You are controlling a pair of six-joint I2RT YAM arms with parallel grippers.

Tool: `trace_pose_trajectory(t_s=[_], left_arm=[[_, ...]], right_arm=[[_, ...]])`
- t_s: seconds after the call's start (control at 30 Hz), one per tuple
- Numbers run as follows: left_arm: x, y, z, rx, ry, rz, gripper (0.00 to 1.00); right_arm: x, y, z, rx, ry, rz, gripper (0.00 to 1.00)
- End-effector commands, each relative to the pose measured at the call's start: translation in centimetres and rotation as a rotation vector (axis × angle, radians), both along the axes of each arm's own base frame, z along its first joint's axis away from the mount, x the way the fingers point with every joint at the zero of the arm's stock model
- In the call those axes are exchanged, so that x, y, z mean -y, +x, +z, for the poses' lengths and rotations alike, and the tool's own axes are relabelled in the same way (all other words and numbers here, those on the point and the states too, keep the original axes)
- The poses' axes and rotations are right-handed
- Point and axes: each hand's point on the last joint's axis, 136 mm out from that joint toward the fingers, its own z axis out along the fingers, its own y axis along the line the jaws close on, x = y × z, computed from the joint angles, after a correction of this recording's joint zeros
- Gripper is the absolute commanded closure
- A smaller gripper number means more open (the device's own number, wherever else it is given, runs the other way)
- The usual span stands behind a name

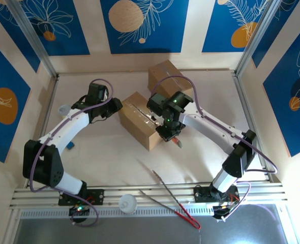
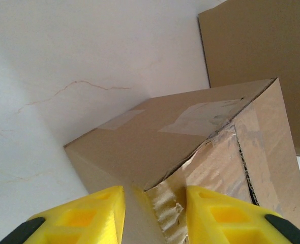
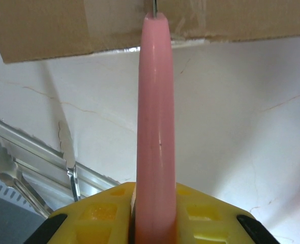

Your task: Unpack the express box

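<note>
The express box is a brown carton with torn tape, lying at the table's middle. My left gripper is at its left corner. In the left wrist view its yellow fingers are part open near the torn corner of the express box. My right gripper sits at the carton's right end, shut on a pink-handled knife. The knife's thin blade meets the lower edge of the express box.
A second brown carton stands just behind the first. Metal tongs with red handles lie near the front rail. A white lid, a pale round cup, a small blue item and a red scrap are scattered around.
</note>
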Motion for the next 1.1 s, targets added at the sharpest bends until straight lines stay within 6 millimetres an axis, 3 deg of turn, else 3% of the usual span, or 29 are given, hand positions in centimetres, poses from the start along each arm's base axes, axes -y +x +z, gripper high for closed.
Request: trace_pose_trajectory(t_s=[0.0, 0.33, 0.47, 0.57, 0.73, 0.83, 0.9, 0.97, 1.07], left_arm=[[-2.8, -1.1, -4.4, -0.146, 0.101, 0.061, 0.65], [-2.5, -0.7, -4.4, -0.141, 0.084, 0.055, 0.65], [-1.7, -0.4, -3.5, -0.127, 0.046, 0.024, 0.65], [-0.2, 0.0, -0.8, -0.070, -0.022, -0.036, 0.64], [1.3, 0.1, 6.7, 0.087, -0.096, -0.138, 0.57], [0.4, 0.4, 10.1, 0.156, -0.024, -0.136, 0.55], [-0.9, 1.1, 11.1, 0.170, 0.041, -0.109, 0.56], [-2.2, 2.4, 10.9, 0.150, 0.105, -0.082, 0.66], [-4.1, 5.0, 9.1, 0.091, 0.204, -0.049, 0.81]], right_arm=[[2.9, -4.4, 0.4, -0.137, -0.065, -0.080, 1.00], [4.8, -7.4, 0.1, -0.159, -0.089, -0.176, 1.00], [5.3, -6.6, 1.0, -0.065, -0.038, -0.221, 1.00], [5.4, -4.9, 2.9, 0.074, 0.068, -0.296, 1.00], [6.8, -2.4, 4.2, 0.259, 0.250, -0.513, 1.00], [7.5, -0.9, 3.3, 0.317, 0.294, -0.642, 1.00], [7.7, -0.3, 2.2, 0.336, 0.275, -0.715, 1.00], [7.8, 0.3, 1.2, 0.359, 0.240, -0.778, 1.00], [7.1, 0.9, -0.5, 0.373, 0.196, -0.845, 1.00]])
